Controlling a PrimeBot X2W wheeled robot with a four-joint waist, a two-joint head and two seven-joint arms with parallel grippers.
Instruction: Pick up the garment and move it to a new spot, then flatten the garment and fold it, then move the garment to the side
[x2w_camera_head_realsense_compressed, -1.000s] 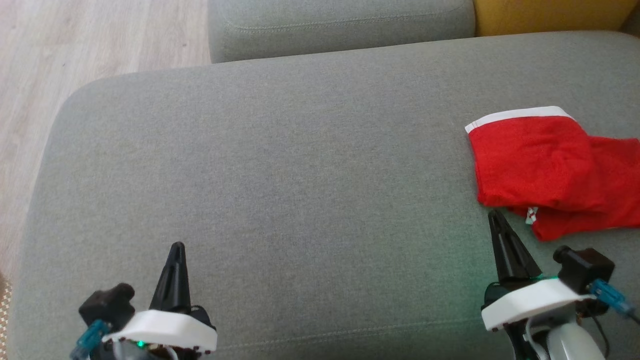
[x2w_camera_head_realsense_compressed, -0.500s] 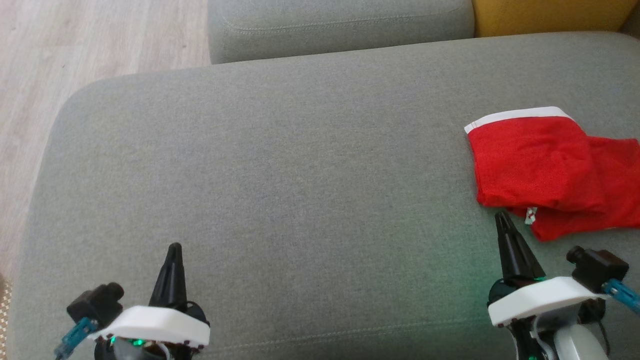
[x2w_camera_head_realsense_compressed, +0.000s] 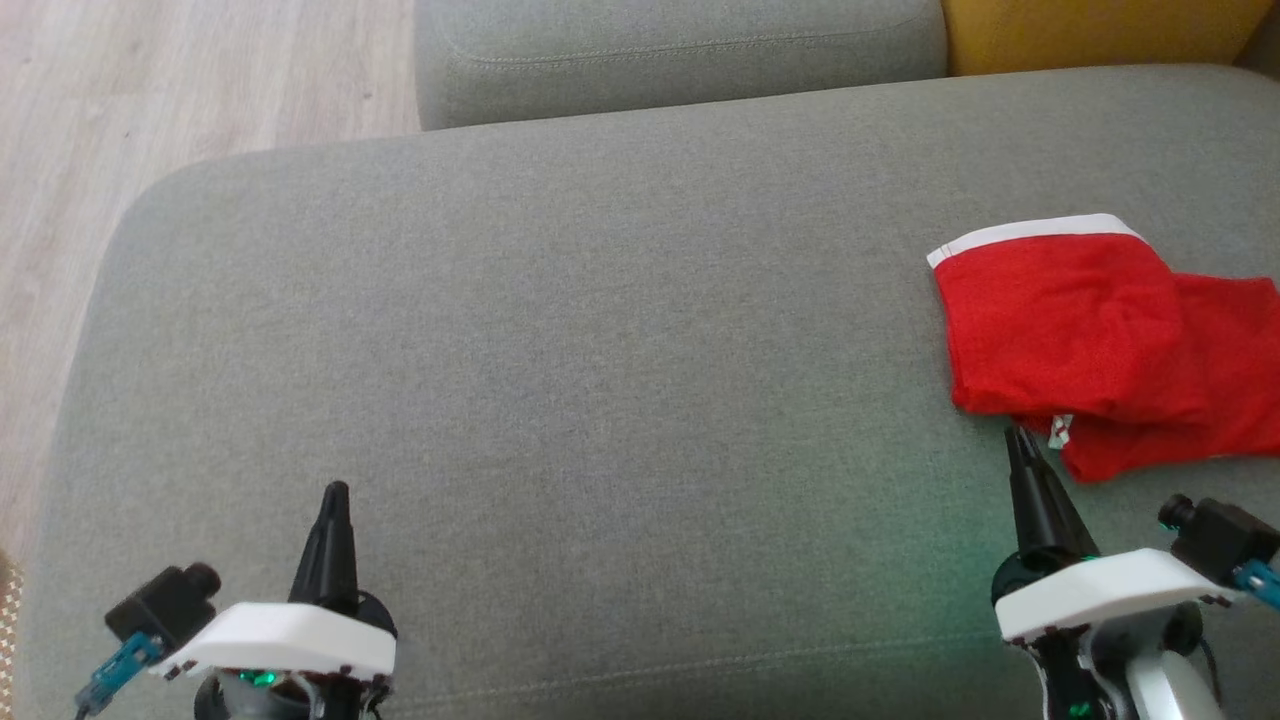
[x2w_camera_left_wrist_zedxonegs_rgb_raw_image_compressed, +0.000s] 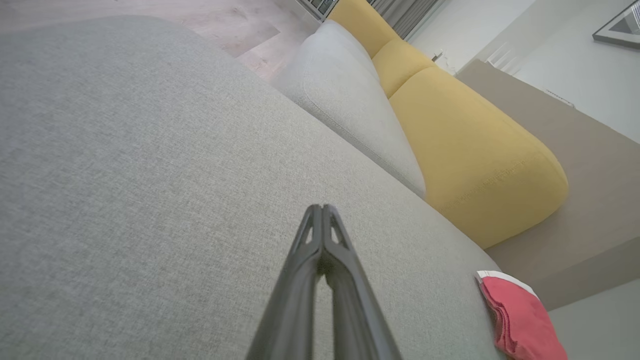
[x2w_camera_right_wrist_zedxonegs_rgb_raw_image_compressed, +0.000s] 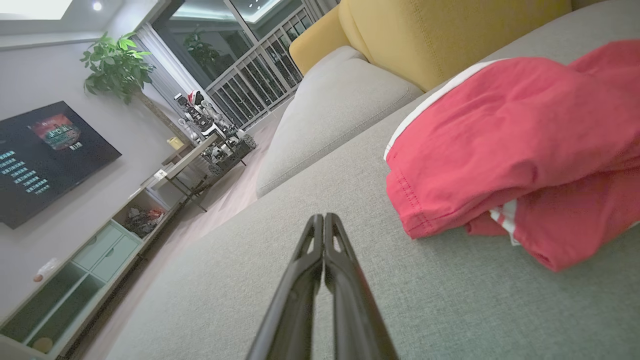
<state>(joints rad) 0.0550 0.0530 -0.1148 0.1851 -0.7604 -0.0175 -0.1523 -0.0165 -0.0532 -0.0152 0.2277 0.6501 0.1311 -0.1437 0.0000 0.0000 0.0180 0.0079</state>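
Observation:
The garment (x2w_camera_head_realsense_compressed: 1090, 340) is red with a white band, lying folded over in a loose heap at the right side of the grey sofa seat (x2w_camera_head_realsense_compressed: 560, 340). It also appears in the right wrist view as the garment (x2w_camera_right_wrist_zedxonegs_rgb_raw_image_compressed: 510, 145) and small at the lower right of the left wrist view as the garment (x2w_camera_left_wrist_zedxonegs_rgb_raw_image_compressed: 520, 320). My right gripper (x2w_camera_head_realsense_compressed: 1020, 437) is shut, its tip just below the garment's near edge, holding nothing. My left gripper (x2w_camera_head_realsense_compressed: 335, 492) is shut and empty over the seat at the lower left, far from the cloth.
A second grey cushion (x2w_camera_head_realsense_compressed: 680, 50) lies beyond the seat, with a yellow cushion (x2w_camera_head_realsense_compressed: 1100, 30) to its right. Wooden floor (x2w_camera_head_realsense_compressed: 60, 200) runs along the left. The seat's near edge seam (x2w_camera_head_realsense_compressed: 640, 670) lies close to both wrists.
Both arms have turned and shifted slightly outward, fingers staying shut. The garment has not moved.

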